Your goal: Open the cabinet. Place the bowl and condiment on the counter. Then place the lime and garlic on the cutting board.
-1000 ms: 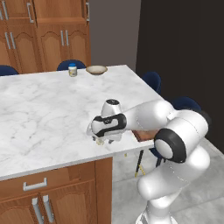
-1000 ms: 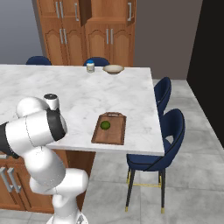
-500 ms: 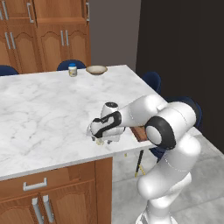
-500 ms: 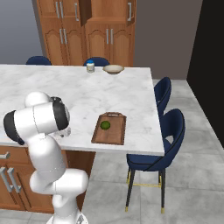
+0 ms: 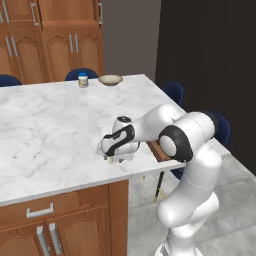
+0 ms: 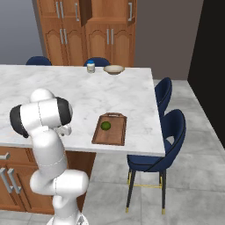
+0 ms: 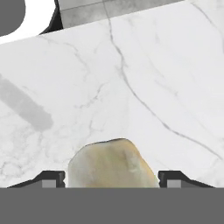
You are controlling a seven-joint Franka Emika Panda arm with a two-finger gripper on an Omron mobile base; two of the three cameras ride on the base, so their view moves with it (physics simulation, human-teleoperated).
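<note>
The garlic [image 7: 113, 164], an off-white bulb, lies on the white marble counter [image 5: 50, 125] near its front edge. My gripper [image 7: 114, 178] stands over it, pointing down, open, with a dark fingertip close on each side of the bulb and a thin gap showing at both. In the left base view the hand [image 5: 118, 145] covers the bulb. The lime [image 6: 105, 125] rests on the cutting board [image 6: 112, 137] to the right. The bowl [image 5: 110, 79] and the blue-lidded condiment [image 5: 83, 80] stand at the counter's far edge. Behind them is the cabinet [image 6: 105, 26].
Blue stools [image 6: 169, 132] stand along the counter's right side, and more blue chair backs [image 5: 81, 74] sit behind its far edge. An upper cabinet door [image 6: 85, 11] stands ajar. Base cupboard doors with grey handles [image 5: 40, 211] are below the front edge.
The arm's elbow has swung round over the last second, and the hand has sunk slightly toward the counter at the same spot. The bowl, condiment, lime and board have not moved.
</note>
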